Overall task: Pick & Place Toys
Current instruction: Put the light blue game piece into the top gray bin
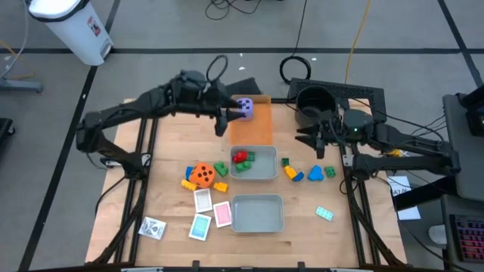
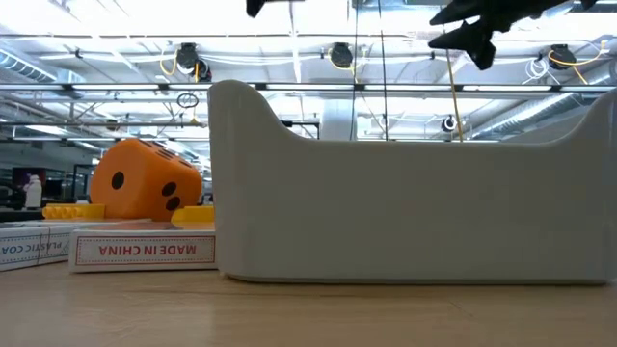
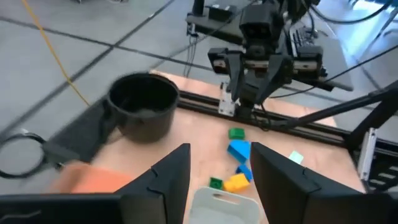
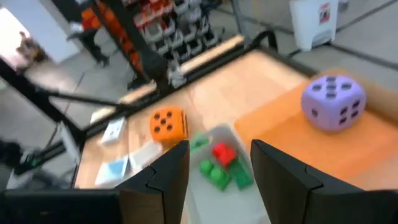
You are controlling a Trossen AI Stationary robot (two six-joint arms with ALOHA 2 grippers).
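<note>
The wooden tabletop (image 1: 302,227) carries one flat orange tray (image 1: 253,128) at its far edge, and the purple die (image 1: 245,108) sits on that tray's far end. Two grey trays lie in the middle: the far grey tray (image 1: 265,171) holds one red brick (image 1: 240,157) and green bricks (image 1: 247,159) whose number cannot be told; the near grey tray (image 1: 258,214) lies just in front of it. One black pot (image 1: 312,100) stands at the far right corner.

The left claw (image 1: 221,121) hangs beside the orange tray, close to the purple die, fingers apart with nothing between them. The right claw (image 1: 321,143) hovers over the right side, near the pot, fingers also apart and gripping nothing.

The orange die (image 1: 202,174) rests left of the far grey tray, with two yellow bricks (image 1: 190,183) and one green brick (image 1: 220,168) touching or just beside it. Three cards (image 1: 212,212) lie in front of the die, and one wrapped white packet (image 1: 153,227) farther left.

Right of the far tray lie two small green bricks (image 1: 285,162), one yellow brick (image 1: 290,172), two blue bricks (image 1: 314,174) and one teal brick (image 1: 324,213) nearer the front.
</note>
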